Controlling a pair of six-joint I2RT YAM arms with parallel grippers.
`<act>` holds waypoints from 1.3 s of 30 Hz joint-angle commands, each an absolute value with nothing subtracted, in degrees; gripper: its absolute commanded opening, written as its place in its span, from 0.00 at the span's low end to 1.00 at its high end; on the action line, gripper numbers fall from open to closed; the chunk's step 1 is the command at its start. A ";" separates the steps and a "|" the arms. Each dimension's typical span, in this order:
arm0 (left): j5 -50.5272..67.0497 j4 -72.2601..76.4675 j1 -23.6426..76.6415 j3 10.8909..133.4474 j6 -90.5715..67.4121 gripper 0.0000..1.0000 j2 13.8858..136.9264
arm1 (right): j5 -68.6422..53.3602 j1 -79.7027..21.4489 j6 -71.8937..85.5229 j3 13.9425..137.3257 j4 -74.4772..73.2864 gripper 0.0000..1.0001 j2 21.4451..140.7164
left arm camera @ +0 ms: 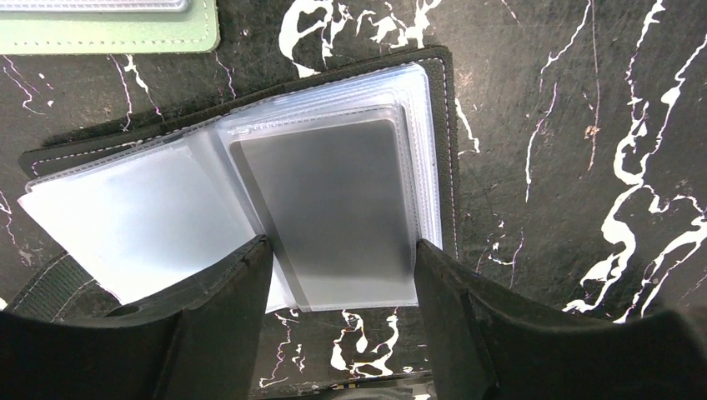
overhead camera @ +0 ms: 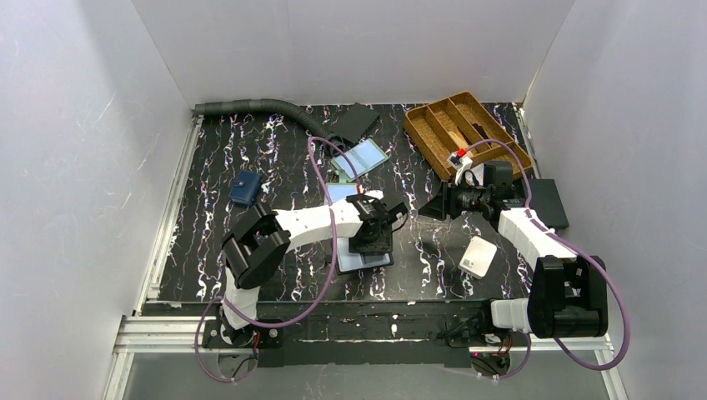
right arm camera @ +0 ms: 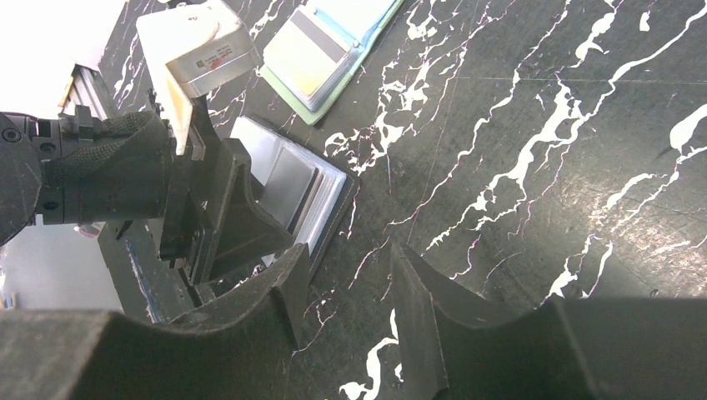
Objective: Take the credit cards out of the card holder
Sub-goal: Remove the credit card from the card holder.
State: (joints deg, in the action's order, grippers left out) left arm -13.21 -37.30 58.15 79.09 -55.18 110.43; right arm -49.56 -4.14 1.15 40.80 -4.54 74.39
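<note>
Left gripper [left arm camera: 342, 247] astride grey card [left arm camera: 333, 200], lengthwise

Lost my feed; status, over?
Left gripper astride grey card, sleeved in black holder; grip unclear. Right gripper open, empty. Nothing blocking.

Wood tray [overhead camera: 433, 125] back R, grey hose [overhead camera: 250, 106] back L, navy wallet [overhead camera: 245, 188] mid-L, white box [overhead camera: 478, 257] front R.
</note>
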 commanded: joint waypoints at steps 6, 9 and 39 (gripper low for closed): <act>-13.19 -37.92 57.60 73.77 -55.46 0.54 104.96 | -49.65 -4.25 0.35 42.63 -4.57 0.49 74.08; -11.46 -35.77 56.95 71.74 -55.37 0.52 102.75 | -49.96 -4.31 0.35 42.54 -4.49 0.49 74.09; 10.24 -4.86 47.12 43.88 -55.32 0.38 84.29 | -52.33 -20.95 1.77 42.35 -1.34 0.49 83.42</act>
